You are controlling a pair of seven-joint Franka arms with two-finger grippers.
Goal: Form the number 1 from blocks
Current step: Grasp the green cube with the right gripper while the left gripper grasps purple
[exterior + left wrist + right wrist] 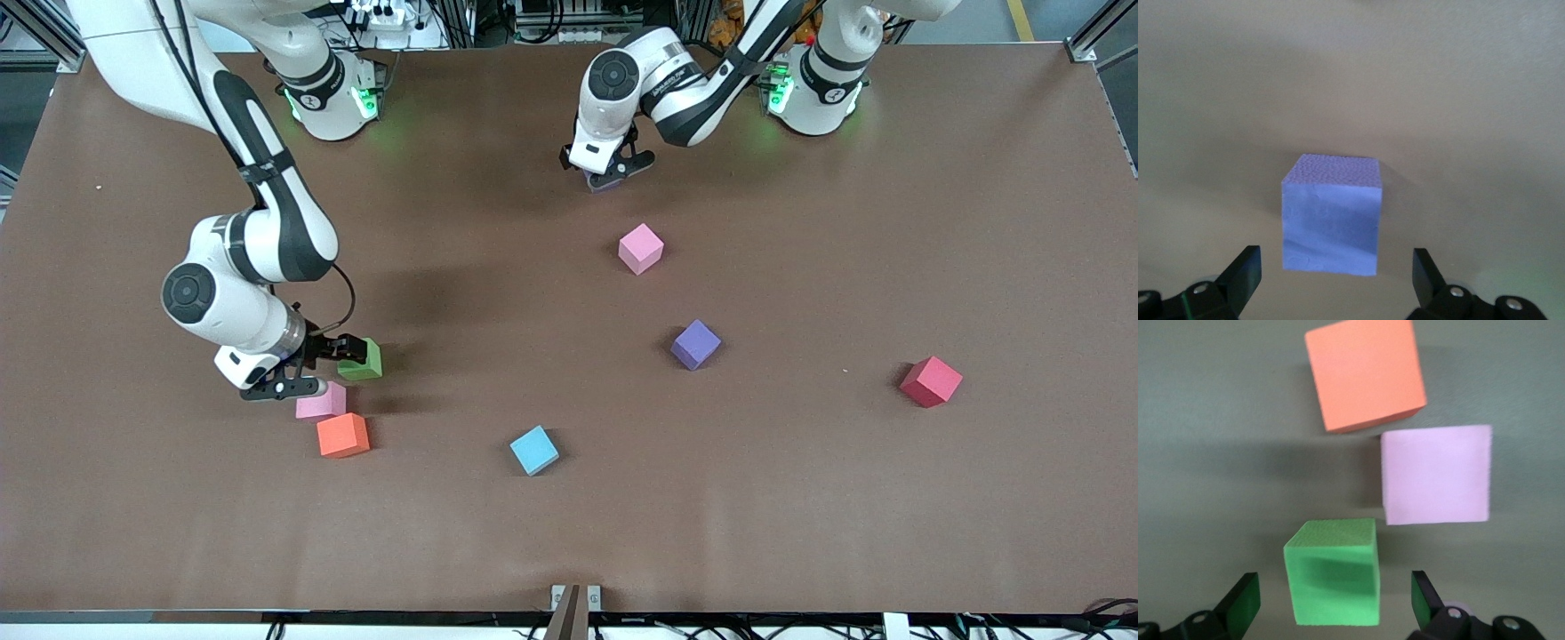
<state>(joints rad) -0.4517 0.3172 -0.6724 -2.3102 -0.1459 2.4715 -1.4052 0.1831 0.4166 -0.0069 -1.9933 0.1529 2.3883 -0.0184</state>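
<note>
Starting at the right arm's end of the table, the right gripper (313, 366) is down low with its jaws spread wide and the green block (363, 360) still on the table below them, not yet pinched; the right wrist view shows the green block (1333, 571) framed by both fingers (1243, 599) with a gap on each side. Just beside it, a touch nearer the front camera, lies a light pink block (322, 402), and touching that, nearer again, the orange cube (343, 435), which is not part of the job. Moving along the table, the light-blue cube (534, 450) sits alone, well apart from everything. Toward the middle now, the left gripper (613, 167) hovers low near the robots' bases, jaws also released, above a purple block (605, 182) that barely peeks out beneath it; the left wrist view shows that purple block (1331, 215) centred between the open fingers (1245, 272), untouched. Nearer the camera come the second light pink block (641, 248) and then the second purple block (695, 344), both loose on the table (800, 498). Out toward the left arm's end, the red cube (931, 380) sits idle. So this looks like the very opening: both arms lined up for a first pick, all eight blocks scattered, no column formed. Next, each gripper needs to clamp squarely on its cube, lift clear, and carry it toward a common line; the right one must avoid nudging the pink neighbour.
</note>
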